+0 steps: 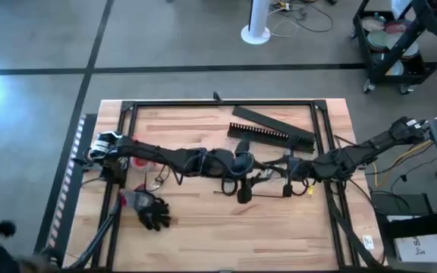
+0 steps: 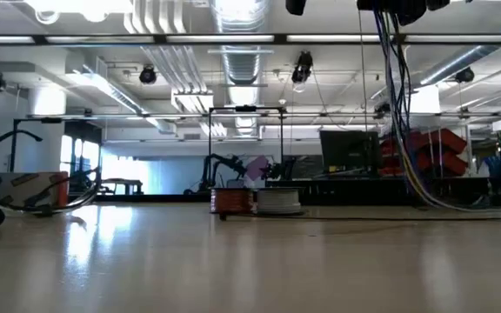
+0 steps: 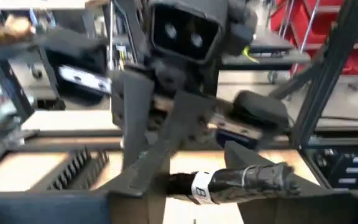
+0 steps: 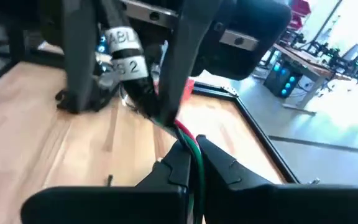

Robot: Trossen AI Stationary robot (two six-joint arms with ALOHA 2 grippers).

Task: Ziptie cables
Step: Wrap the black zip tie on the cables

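Cables (image 4: 194, 149): thin cords, one green and one red, run lengthwise into the right gripper (image 4: 194, 163) in the right wrist view; their count and full run cannot be told.
Location: above mid-table, where both arms meet in the high view.
Right gripper: two fingers pinched together on the cables.
Left gripper (image 1: 243, 155): one, at table centre facing the right arm; whether its fingers are parted or closed cannot be told.
Ziptie: not made out.
Duct (image 1: 270, 135): one long comb-toothed black piece, lying aslant just behind the grippers.
Glove (image 1: 152, 210): one, black, near the front left.
Table (image 1: 203, 235): light wood, black frame around it.
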